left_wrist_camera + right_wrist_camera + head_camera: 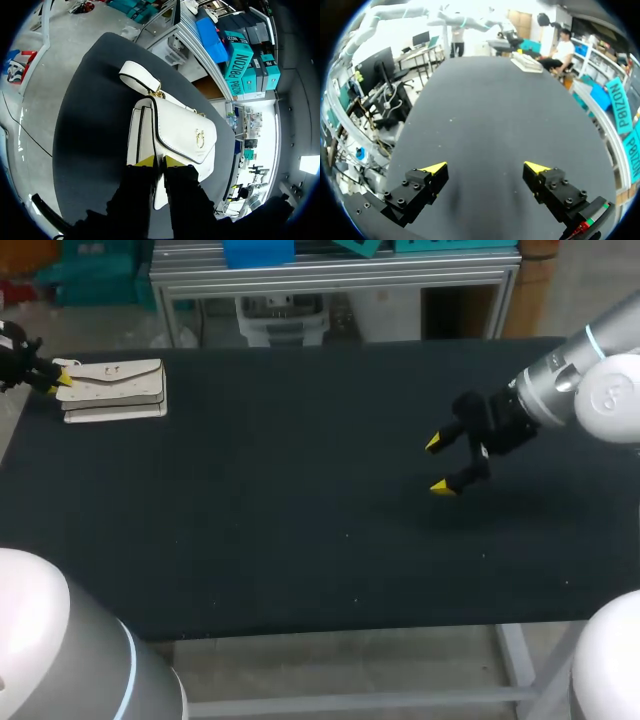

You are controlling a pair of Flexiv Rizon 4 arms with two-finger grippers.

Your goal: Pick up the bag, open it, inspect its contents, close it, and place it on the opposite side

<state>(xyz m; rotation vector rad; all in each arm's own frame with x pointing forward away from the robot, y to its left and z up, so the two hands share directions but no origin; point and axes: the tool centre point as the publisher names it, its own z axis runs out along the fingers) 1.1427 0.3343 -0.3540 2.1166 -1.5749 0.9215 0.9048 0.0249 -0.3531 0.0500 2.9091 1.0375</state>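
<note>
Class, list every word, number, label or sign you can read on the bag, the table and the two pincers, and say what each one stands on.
No readable text on any of them.
bag: no words; only a gold emblem on its flap, a shape and not letters.
table: plain dark top, no print.
left pincer and right pincer: no print shows.
</note>
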